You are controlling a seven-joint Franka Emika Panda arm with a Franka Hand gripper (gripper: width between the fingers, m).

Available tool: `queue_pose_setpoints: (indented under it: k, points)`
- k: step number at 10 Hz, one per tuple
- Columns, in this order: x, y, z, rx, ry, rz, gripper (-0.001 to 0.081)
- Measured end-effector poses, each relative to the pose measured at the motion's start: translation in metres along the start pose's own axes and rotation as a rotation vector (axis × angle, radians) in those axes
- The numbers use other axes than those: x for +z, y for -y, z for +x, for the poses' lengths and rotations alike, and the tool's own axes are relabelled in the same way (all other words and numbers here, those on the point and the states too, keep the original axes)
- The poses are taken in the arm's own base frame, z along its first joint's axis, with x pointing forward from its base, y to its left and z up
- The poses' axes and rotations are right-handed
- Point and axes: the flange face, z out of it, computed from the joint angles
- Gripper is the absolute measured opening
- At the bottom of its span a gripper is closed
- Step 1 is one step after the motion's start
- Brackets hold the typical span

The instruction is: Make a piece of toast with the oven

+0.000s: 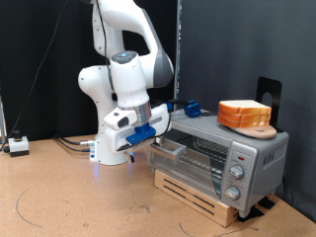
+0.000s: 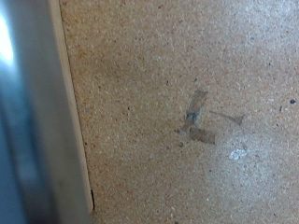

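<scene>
Legible text: none. Oven [image 1: 219, 153] control panel beside its knobs [image 1: 237, 170] carries markings (too small to read); no brand discernible.

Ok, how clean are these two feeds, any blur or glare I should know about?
Exterior view: evenly lit and sharp, the gripper by the oven is readable. Wrist view: the table is soft and grainy, and a blurred, out-of-focus edge carries a bright glare; no gripper shows there.

Silver toaster oven [image 1: 222, 158] at the exterior view's right, bread stack [image 1: 244, 115] on top
</scene>
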Motion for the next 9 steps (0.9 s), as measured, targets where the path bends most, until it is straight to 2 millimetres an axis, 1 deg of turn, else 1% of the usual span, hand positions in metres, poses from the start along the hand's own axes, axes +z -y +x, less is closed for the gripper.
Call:
queue_pose_setpoints:
  k: [6,9]
  points:
    - [-0.003,-0.003,0.004,0.001,-0.006,0.018,0.0809]
    - [-0.014,0.0,0.012,0.024,-0.025,0.055,0.0809]
